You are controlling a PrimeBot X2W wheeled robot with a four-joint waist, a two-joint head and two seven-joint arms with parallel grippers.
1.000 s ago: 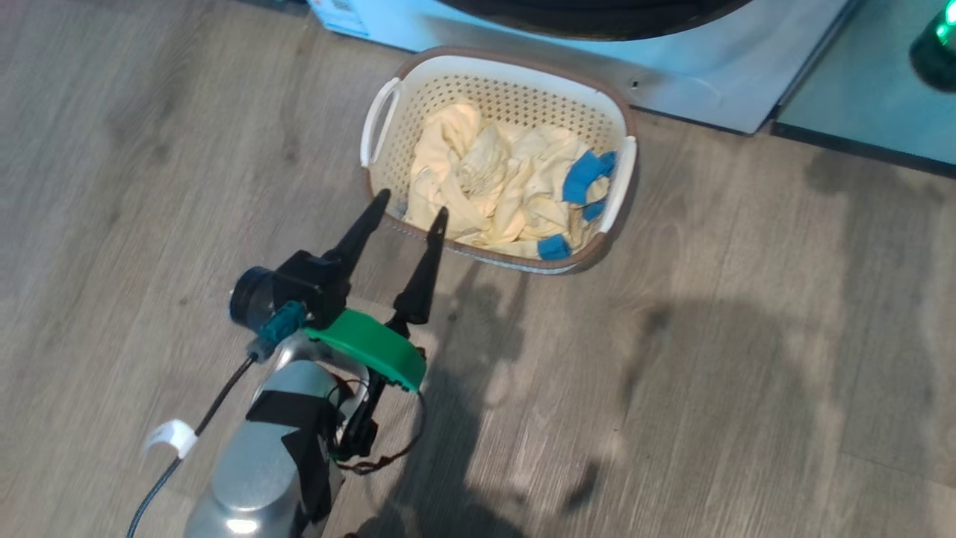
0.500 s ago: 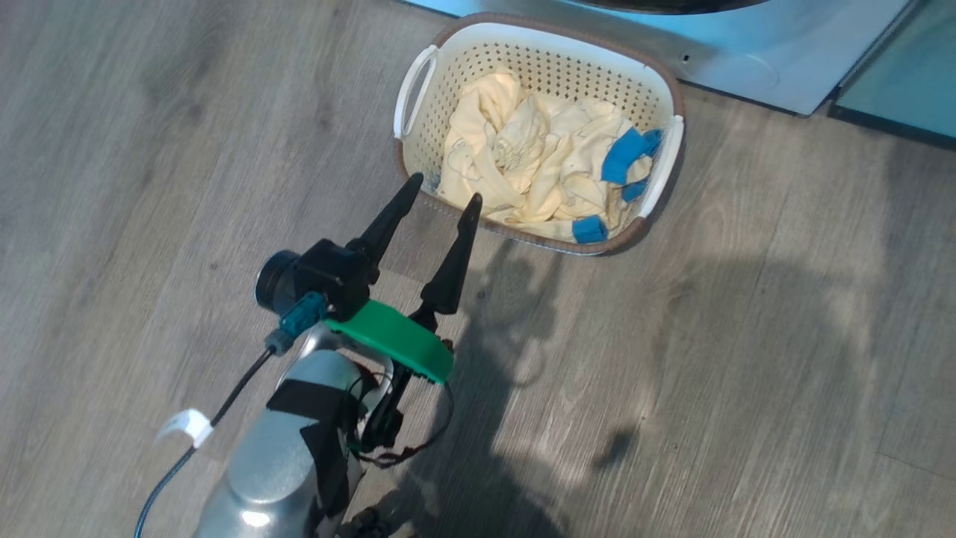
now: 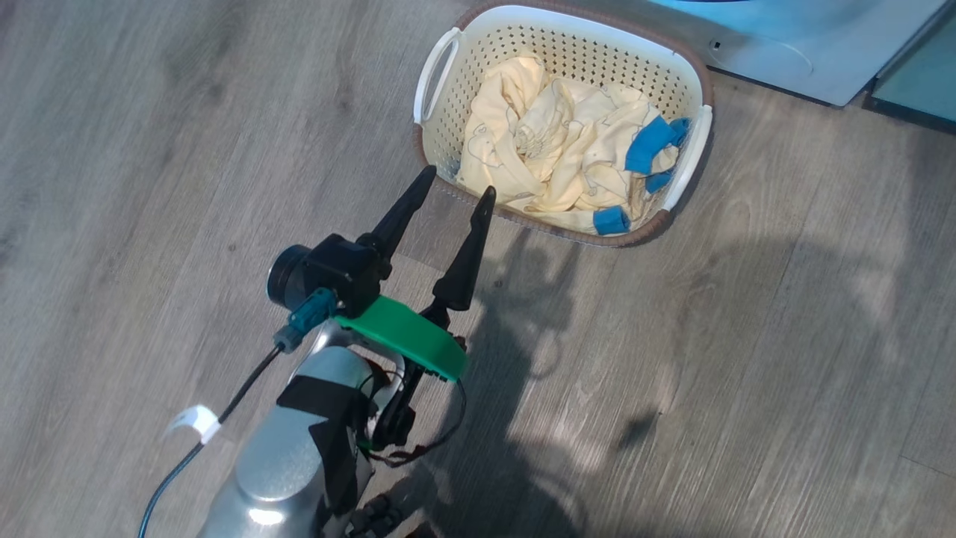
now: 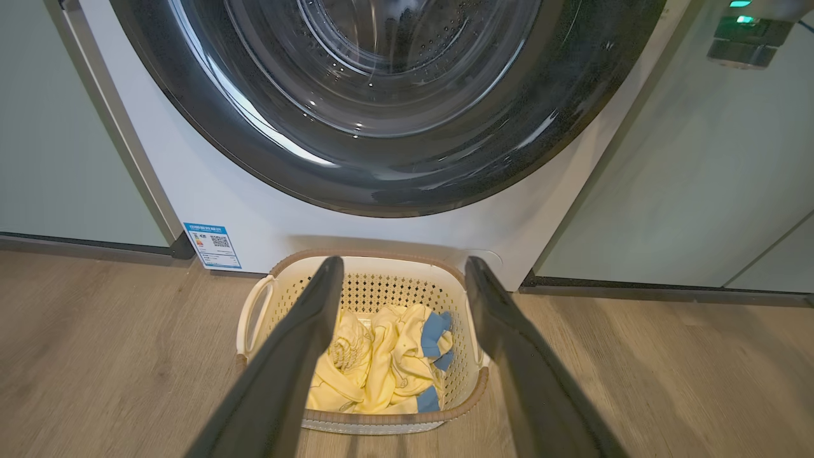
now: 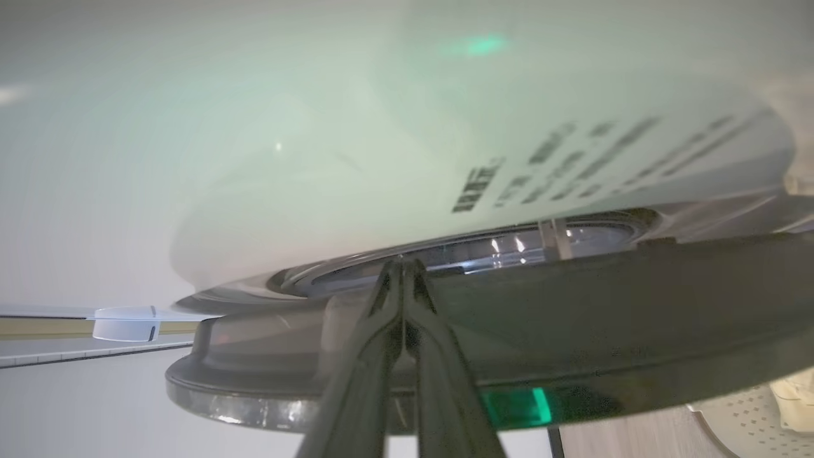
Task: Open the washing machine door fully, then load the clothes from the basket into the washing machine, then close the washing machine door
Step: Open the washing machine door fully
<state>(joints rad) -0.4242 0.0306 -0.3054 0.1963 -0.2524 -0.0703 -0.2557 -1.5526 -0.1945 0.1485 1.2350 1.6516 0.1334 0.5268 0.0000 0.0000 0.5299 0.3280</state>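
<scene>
Left gripper (image 3: 459, 181) sits in the middle of the head view with its two dark fingers spread well apart and nothing between them, tips just short of the near rim of the basket (image 3: 448, 112). The basket stands on the wooden floor (image 3: 747, 336) at the top centre of that view, with the clothes (image 3: 553, 161) heaped inside it, pale yellow with blue patches toward the right side. A corner of the white washing machine (image 3: 859, 45) shows just behind the basket at the upper right.

In the left wrist view the spread fingers frame the basket at the bottom centre. The washing machine door (image 4: 394, 184), with its glossy black ring and clear glass, fills the top of that view. A blue sticker (image 4: 213, 245) sits low on the washer's front at the left, and pale green cabinet panels (image 4: 63, 127) flank the washer on both sides.

The right gripper (image 5: 402, 262) rises from the bottom centre of the right wrist view with its fingers pressed together, holding nothing. Its tips reach the dark rim of the door; the picture is blurred there, so they may be touching the rim, though contact cannot be confirmed.
</scene>
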